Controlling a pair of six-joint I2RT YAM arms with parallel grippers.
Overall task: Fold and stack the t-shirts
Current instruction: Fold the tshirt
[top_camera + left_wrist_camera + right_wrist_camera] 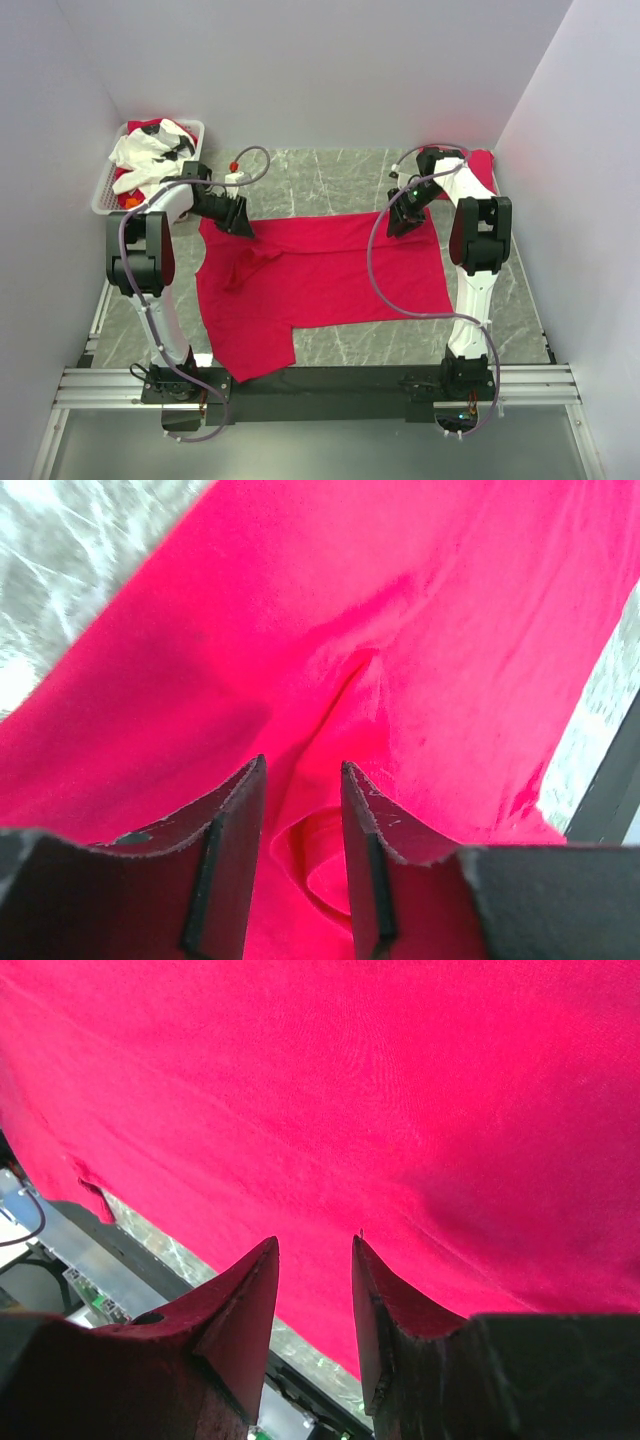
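A red t-shirt (330, 270) lies spread on the tabletop (330, 175), just right of the basket (103, 195). It looks soft, light and floppy, so it will sag and wrinkle when lifted. I think the edges or corners are best to pinch. The left tool (302, 764) is apart over a bump of cloth, holding nothing. The right tool (315, 1241) is apart too, over the shirt's side farthest from the basket. Another red shirt (482, 165) peeks from behind the right arm, mostly hidden.

White back wall (320, 70), left wall (40, 200) and right wall (590, 200) enclose me on three sides. Tabletop (330, 180) grey, marble-veined. Aluminium rail (100, 388) along near edge. Light even.
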